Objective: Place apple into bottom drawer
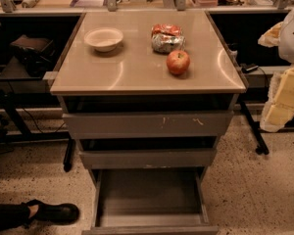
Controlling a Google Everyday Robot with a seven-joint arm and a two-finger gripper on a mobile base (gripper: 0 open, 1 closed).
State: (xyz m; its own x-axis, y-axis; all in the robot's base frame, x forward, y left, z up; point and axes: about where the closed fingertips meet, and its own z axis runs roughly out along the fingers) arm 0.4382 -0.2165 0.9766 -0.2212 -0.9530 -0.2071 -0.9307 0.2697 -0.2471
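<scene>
The red apple (pixel 178 61) with yellowish patches sits upright on the cabinet's tan top (pixel 117 72), toward the front right. The bottom drawer (pixel 149 195) is pulled open below the two shut drawers, and its grey floor is bare. My gripper (pixel 270 35) is at the right edge of the view, off the cabinet's right side, higher than the top and well to the right of the apple. It holds nothing that I can see.
An orange-and-silver foil snack bag (pixel 166 38) lies just behind the apple. A white bowl (pixel 104 38) stands at the back left of the top. A person's black shoe (pixel 54 212) rests on the floor left of the open drawer. Pale arm parts (pixel 284 102) fill the right edge.
</scene>
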